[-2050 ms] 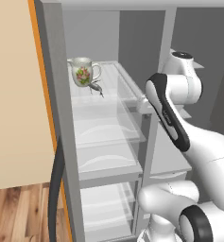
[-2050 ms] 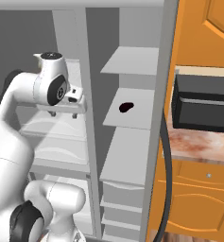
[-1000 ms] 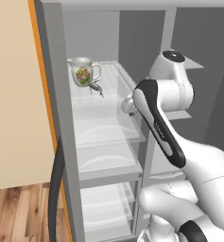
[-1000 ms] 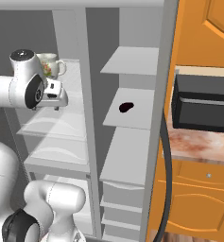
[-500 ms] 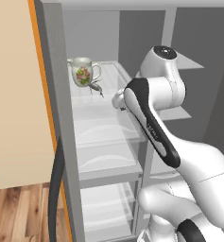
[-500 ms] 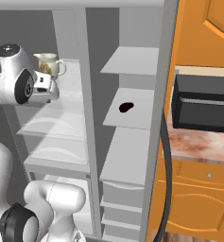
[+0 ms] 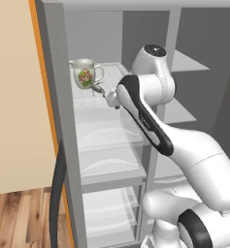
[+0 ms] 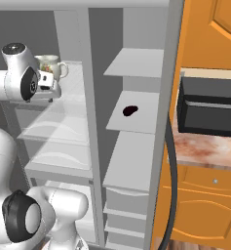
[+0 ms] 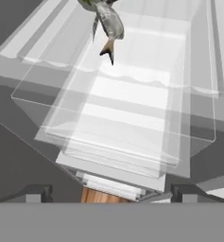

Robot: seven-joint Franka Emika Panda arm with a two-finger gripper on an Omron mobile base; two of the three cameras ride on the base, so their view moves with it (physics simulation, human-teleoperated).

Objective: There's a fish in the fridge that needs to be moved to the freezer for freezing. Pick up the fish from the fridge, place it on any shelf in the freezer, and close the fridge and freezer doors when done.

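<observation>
A white floral mug stands just beyond the end effector, while far off to its right a black microwave sits on a speckled counter above orange cabinets, with wooden floor below to its left.

One fish, one floral mug, one dark blob on a freezer shelf. Two open compartments: fridge and freezer. One black microwave on one counter. One robot arm with one gripper.
</observation>
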